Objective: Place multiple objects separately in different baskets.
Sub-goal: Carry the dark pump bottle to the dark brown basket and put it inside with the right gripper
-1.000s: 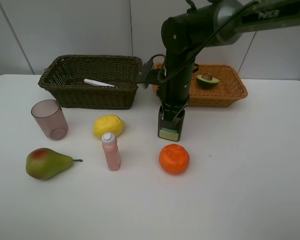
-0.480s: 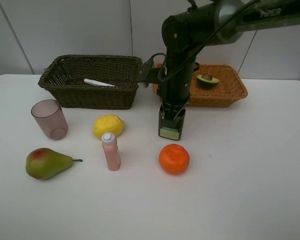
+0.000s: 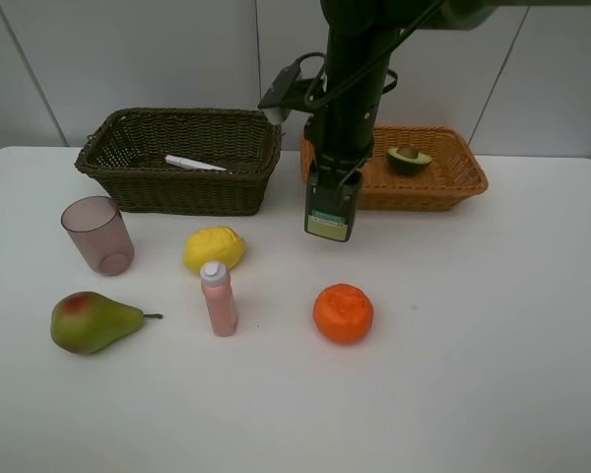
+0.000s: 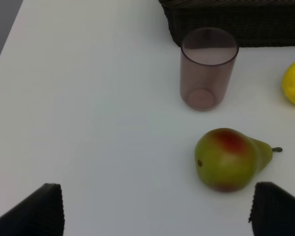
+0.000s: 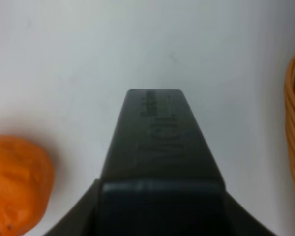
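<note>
The right jaws were clamped on the pump bottle (image 3: 332, 212), hanging over the desk (image 3: 492, 325) by the tan basket (image 3: 465, 183); a loose grip could drop it, a low carry snag the rim of the dark basket (image 3: 197, 192); the left jaws stood apart.

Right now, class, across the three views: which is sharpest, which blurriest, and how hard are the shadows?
Exterior high: sharpest, with faint soft shadows under the orange and pear. Right wrist: blurriest, the dark bottle close to the lens out of focus. Left wrist: translucent cup fairly crisp.
</note>
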